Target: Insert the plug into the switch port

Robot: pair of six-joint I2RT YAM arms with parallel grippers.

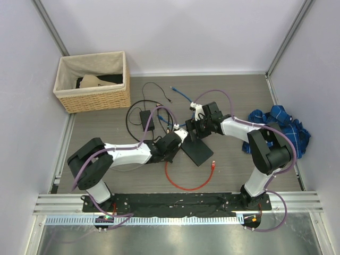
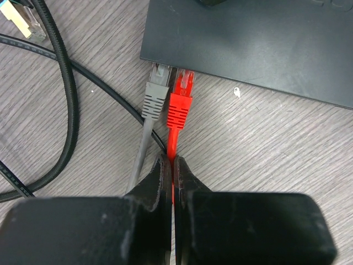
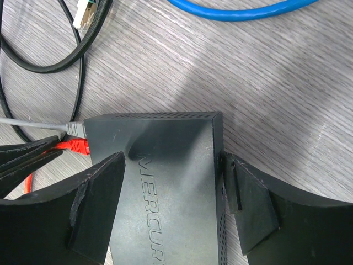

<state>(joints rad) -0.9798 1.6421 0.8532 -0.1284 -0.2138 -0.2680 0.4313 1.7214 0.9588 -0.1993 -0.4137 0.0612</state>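
The switch point(image 2: 253, 38) is a flat dark box on the wood-grain table. A grey plug point(image 2: 156, 94) sits in its near edge. Right beside it is the red plug point(image 2: 180, 102), with its clear tip at the port opening; I cannot tell how deep it sits. My left gripper point(image 2: 172, 163) is shut on the red cable point(image 2: 175, 141) a short way behind the plug. My right gripper point(image 3: 172, 163) straddles the switch point(image 3: 165, 132), one finger against each long side, holding it. The red plug point(image 3: 77, 146) shows at its left edge.
The red cable loops toward the arms' bases point(image 1: 183, 186), its other plug point(image 1: 213, 164) lying loose. Black cords point(image 2: 66, 110) and a power brick point(image 1: 146, 119) lie to the left. A blue cable point(image 3: 242, 11), a wicker basket point(image 1: 93, 82) and blue cloth point(image 1: 281, 125) are nearby.
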